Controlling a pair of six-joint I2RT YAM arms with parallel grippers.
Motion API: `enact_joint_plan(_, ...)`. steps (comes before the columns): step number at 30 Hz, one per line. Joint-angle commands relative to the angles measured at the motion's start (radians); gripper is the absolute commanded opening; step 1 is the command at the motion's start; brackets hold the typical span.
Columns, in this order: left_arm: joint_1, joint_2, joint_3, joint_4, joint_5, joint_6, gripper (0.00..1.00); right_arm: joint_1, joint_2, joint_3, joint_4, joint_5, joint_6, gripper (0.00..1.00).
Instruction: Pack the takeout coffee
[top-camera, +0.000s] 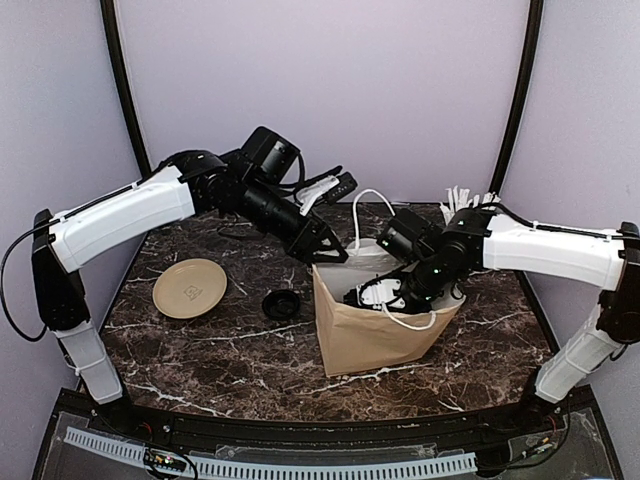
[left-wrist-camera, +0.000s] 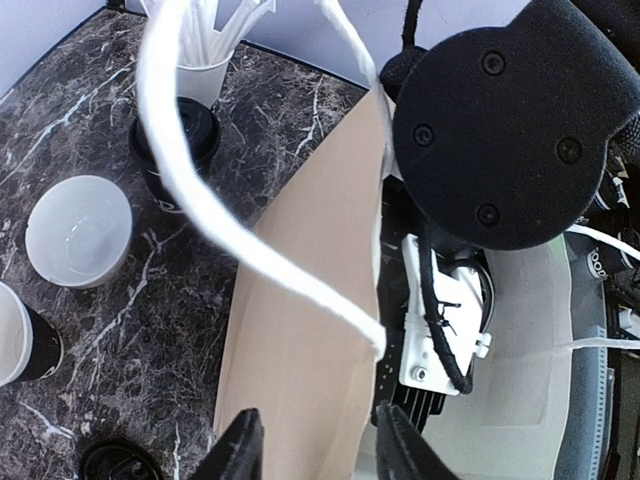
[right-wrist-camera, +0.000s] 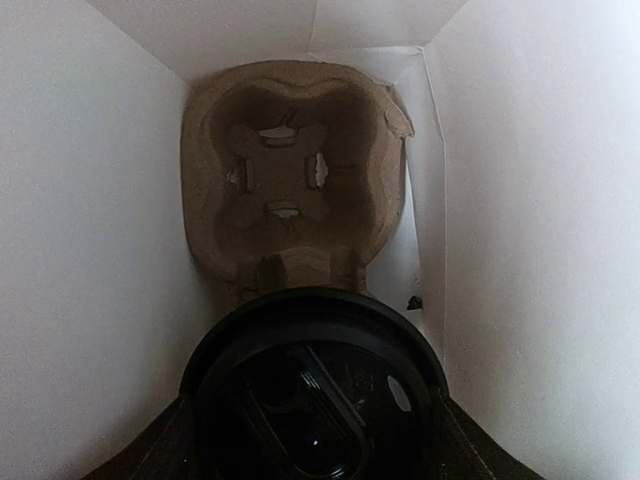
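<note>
Near the middle of the worktop, a little toward its right edge, stands the brown paper bag (top-camera: 365, 335) with its mouth up. Inside it the right gripper (right-wrist-camera: 320, 465) is clasped round a lidded coffee cup (right-wrist-camera: 315, 390), whose dome lid fills the lower part of the right wrist view. Below it a pulp cup carrier (right-wrist-camera: 295, 180) lies on the bag's floor, and the socket in view is bare. The cup is held upright with its lid toward the wrist, most likely so it can go straight down into a socket without tipping. The right arm comes in from the right edge, its forearm angled down over the rim and its wrist sunk in the bag.

The left arm reaches across from the left edge, long and nearly level, with its wrist turned down at the bag's far left rim. The left gripper (left-wrist-camera: 322, 445) straddles that wall, one jaw outside and one inside, apart and not pinched on the paper as far as the view shows. I judge it is there to steady the bag and keep the mouth wide for the other arm.

Beyond the bag toward the far edge are a second lidded cup (left-wrist-camera: 175, 150), an uncovered cup (left-wrist-camera: 22, 345), a white bowl (left-wrist-camera: 78, 230) and a cup of straws (left-wrist-camera: 200, 75). A loose black lid (top-camera: 281, 304) and a tan plate (top-camera: 188, 288) lie toward the left edge.
</note>
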Motion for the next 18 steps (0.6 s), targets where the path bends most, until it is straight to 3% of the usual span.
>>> enact_joint_plan(1,0.001,-0.01,0.046,-0.004,-0.052,0.032,0.36,-0.001,0.029,-0.005,-0.017,0.107,-0.025,0.52)
enact_joint_plan(5,0.001,0.008,0.077,-0.015,-0.028,0.044,0.2,0.0,0.034,0.055,-0.074,0.064,-0.031,0.61)
enact_joint_plan(11,-0.001,0.034,0.108,-0.041,-0.004,0.052,0.06,-0.001,0.03,0.187,-0.205,-0.054,-0.048,0.78)
enact_joint_plan(18,-0.002,0.041,0.113,-0.038,0.002,0.058,0.0,-0.001,0.028,0.274,-0.287,-0.096,-0.048,0.88)
